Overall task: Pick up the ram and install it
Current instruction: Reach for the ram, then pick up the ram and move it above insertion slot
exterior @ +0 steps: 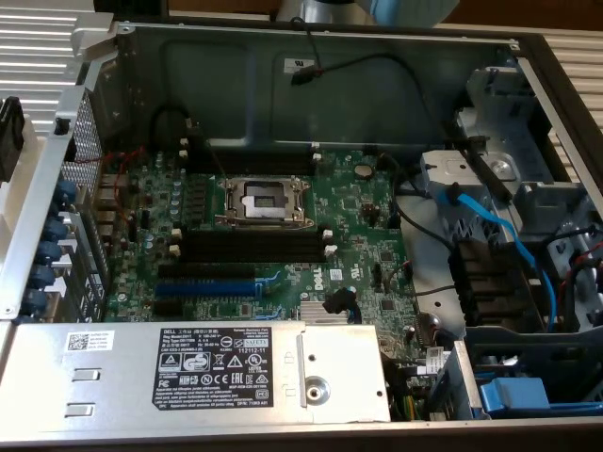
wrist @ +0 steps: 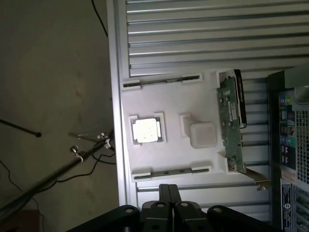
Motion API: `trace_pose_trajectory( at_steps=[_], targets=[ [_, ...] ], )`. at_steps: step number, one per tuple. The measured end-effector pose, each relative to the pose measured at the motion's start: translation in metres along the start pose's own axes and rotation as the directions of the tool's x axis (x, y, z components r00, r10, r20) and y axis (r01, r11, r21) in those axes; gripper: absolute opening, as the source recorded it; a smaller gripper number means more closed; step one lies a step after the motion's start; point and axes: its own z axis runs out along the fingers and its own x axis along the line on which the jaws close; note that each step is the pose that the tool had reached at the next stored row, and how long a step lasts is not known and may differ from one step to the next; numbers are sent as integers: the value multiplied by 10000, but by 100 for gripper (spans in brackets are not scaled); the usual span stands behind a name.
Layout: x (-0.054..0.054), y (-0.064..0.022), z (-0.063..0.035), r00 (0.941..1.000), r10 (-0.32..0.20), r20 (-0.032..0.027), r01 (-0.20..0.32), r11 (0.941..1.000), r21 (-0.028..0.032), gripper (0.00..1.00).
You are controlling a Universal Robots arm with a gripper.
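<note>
The gripper (wrist: 169,205), nearest the lens, was seen clenched on nothing. The ram (wrist: 161,81) was found standing on edge in the white tray (wrist: 126,113), well apart from it. It was judged light, stiff and fragile, best pinched mid-length across its flat faces.

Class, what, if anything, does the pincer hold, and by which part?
Nothing. The pincer is shut and empty; the ram nearest it sits untouched in its white tray.
</note>
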Motion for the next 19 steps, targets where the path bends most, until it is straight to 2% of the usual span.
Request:
trace_pose_trajectory(
  at_steps=[16, 19],
  targets=[
    [4, -1, 2, 10000, -1, 3, 1, 10000, -1, 10],
    [44, -3, 1, 10000, -2, 47, 2, 10000, -3, 10]
  ],
)
